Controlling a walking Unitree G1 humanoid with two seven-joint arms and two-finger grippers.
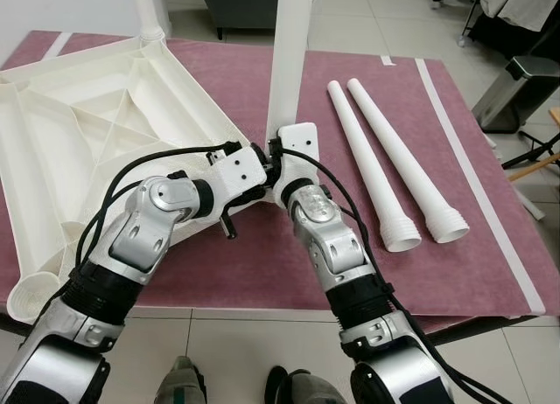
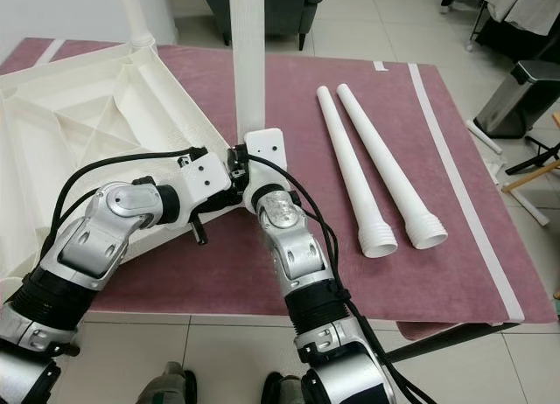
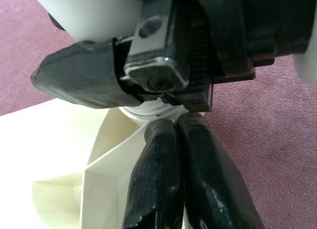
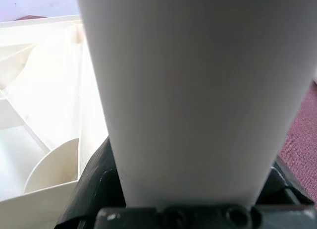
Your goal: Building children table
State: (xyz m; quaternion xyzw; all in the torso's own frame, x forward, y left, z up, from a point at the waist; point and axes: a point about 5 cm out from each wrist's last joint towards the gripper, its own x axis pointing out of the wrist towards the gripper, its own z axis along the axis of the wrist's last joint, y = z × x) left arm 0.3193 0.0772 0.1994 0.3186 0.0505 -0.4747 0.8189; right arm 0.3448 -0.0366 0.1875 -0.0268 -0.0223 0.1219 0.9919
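Fingers (image 4: pixel 94 189) of right gripper (image 1: pixel 278 150) clamped round upright white leg (image 1: pixel 289 63) at corner of upturned tabletop (image 1: pixel 87 133) on maroon bench (image 1: pixel 262 273). Left gripper (image 3: pixel 183 189) pressed shut beside it, empty. Two loose legs (image 1: pixel 389 159) lay rightward.

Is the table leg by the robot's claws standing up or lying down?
Standing up. The leg rises straight from the upside-down tabletop's corner, while two spare legs lie flat.
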